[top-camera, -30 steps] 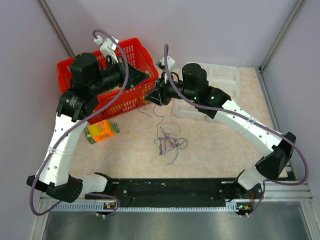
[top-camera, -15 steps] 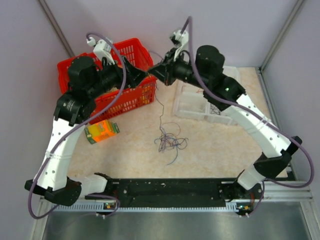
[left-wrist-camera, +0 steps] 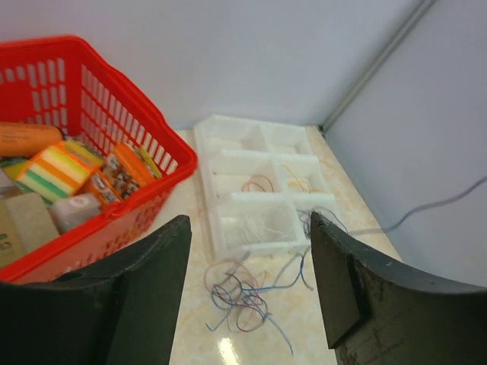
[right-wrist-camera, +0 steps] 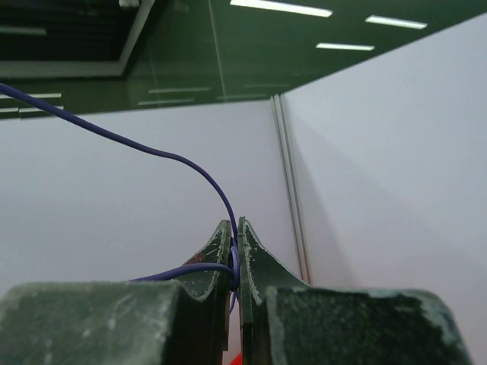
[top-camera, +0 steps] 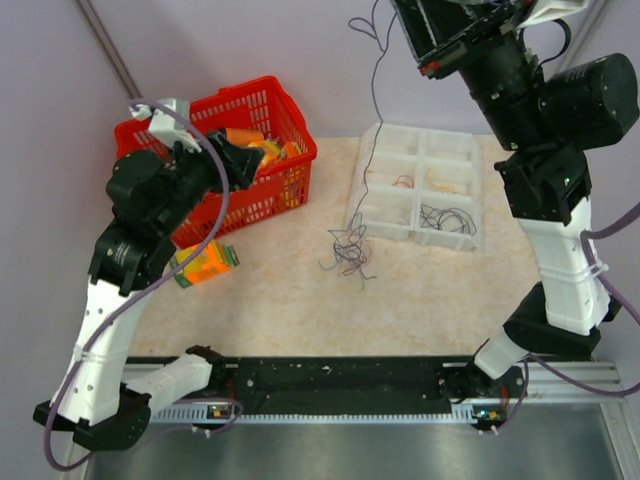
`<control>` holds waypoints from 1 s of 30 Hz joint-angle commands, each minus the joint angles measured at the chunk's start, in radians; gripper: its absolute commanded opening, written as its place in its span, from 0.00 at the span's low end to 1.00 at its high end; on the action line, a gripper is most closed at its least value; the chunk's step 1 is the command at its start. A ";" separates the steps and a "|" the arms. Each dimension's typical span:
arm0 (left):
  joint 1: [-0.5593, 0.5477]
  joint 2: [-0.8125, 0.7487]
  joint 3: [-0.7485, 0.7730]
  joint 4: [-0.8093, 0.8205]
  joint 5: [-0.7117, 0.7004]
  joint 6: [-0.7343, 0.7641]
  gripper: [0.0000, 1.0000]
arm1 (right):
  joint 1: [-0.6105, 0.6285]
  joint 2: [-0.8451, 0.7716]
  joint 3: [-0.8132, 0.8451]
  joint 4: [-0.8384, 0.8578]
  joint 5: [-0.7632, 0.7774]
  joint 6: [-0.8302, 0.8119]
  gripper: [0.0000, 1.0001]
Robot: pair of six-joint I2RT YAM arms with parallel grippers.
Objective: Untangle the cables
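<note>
- The cables lie in a small knot of dark blue, purple and black loops on the marbled tabletop, just beside the near left corner of the tray. One purple-blue strand climbs straight up out of the knot.
- An orange-and-green pack lies flat to the left of the knot, close under the basket's near wall.
- The clear compartment tray holds sorted wires: a black coil in the near right cell, a red loop and a yellow loop in the middle row. From overhead, the rising strand crosses the tray's left edge.
- The red plastic basket holds an orange roll, a striped block and small packets.
- The left gripper hangs over the basket, jaws apart with nothing between them.
- The right gripper is high above the table, pinched tight on the strand.
</note>
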 commanded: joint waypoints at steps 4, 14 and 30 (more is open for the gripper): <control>-0.003 0.117 -0.130 0.137 0.424 -0.023 0.65 | -0.025 0.010 0.026 0.105 0.058 0.015 0.00; -0.247 0.146 -0.503 0.515 0.527 0.167 0.76 | -0.023 0.002 0.015 0.050 0.050 0.032 0.00; -0.382 0.339 -0.559 0.555 0.331 0.348 0.50 | -0.017 -0.059 -0.021 -0.016 0.053 0.066 0.00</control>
